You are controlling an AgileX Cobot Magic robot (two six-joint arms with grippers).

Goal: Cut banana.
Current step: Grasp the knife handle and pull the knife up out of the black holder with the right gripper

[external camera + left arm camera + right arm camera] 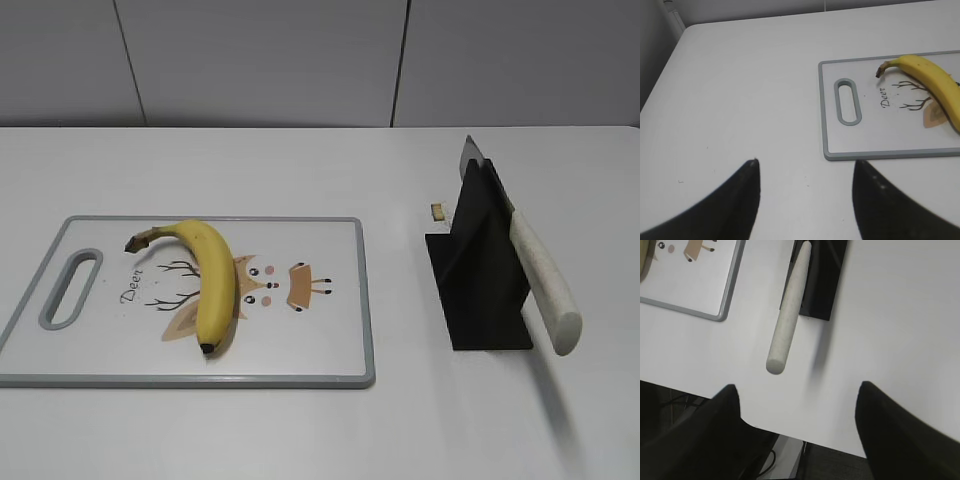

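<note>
A curved yellow banana [211, 280] with a brown stem and black tip lies on a white cutting board [320, 340] with a grey rim and a deer drawing. Part of it shows in the left wrist view [935, 82]. A knife with a pale speckled handle [545, 280] rests in a black stand [480, 275], handle toward the front; it also shows in the right wrist view [789, 310]. My left gripper [805, 165] is open and empty over bare table left of the board. My right gripper [797, 390] is open and empty above the table's front edge, near the handle's end.
A small tan scrap [437, 210] lies behind the stand. The board's handle slot [848, 100] is at its left end. The white table [300, 160] ends at a grey wall behind. The table's front edge [805, 440] shows floor and cables below.
</note>
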